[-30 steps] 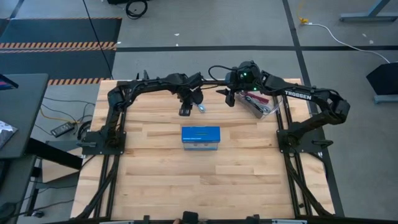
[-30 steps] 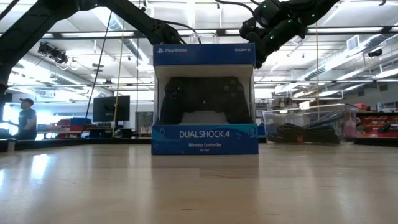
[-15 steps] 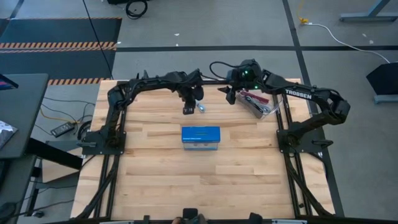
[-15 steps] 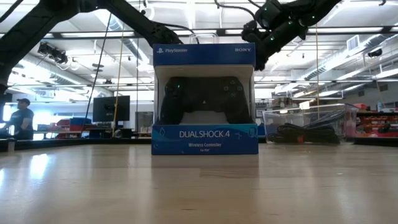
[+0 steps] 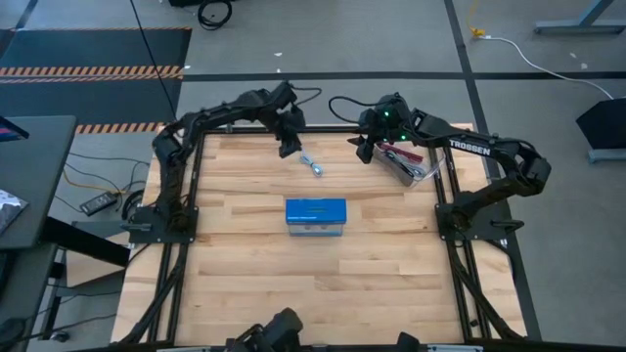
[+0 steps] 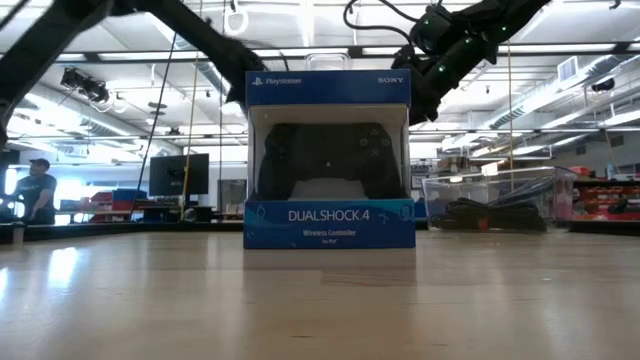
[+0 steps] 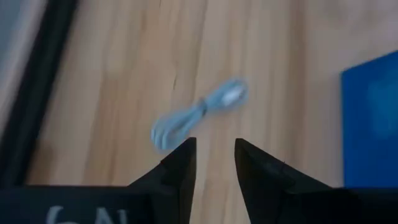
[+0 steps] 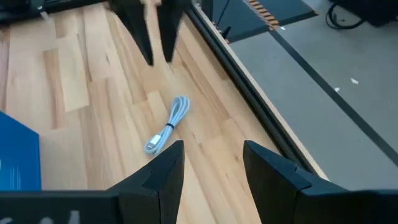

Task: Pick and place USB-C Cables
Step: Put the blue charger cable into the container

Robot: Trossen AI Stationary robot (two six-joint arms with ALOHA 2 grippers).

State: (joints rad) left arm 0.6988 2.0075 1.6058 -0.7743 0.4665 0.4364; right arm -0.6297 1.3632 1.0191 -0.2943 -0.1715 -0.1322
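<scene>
A pale blue-white USB-C cable bundle (image 5: 313,164) lies flat on the wood near the table's far edge, also seen in the left wrist view (image 7: 199,114) and the right wrist view (image 8: 166,127). My left gripper (image 5: 288,147) (image 7: 214,146) hovers open just beyond it toward the far-left, touching nothing. My right gripper (image 5: 364,152) (image 8: 211,158) is open too, to the cable's right, between it and the clear bin (image 5: 423,174). Red and black cable bundles (image 5: 399,154) lie inside that bin (image 6: 495,185).
A blue DualShock 4 controller box (image 5: 315,216) (image 6: 328,160) stands upright mid-table, nearer than the cable. My left gripper's fingers (image 8: 152,28) show in the right wrist view beyond the cable. Bare wood stretches across the near half of the table (image 5: 323,293).
My left gripper has drawn back from beside the cable, rising and moving toward the table's far edge. The pale cable bundle has stayed lying where it was.
</scene>
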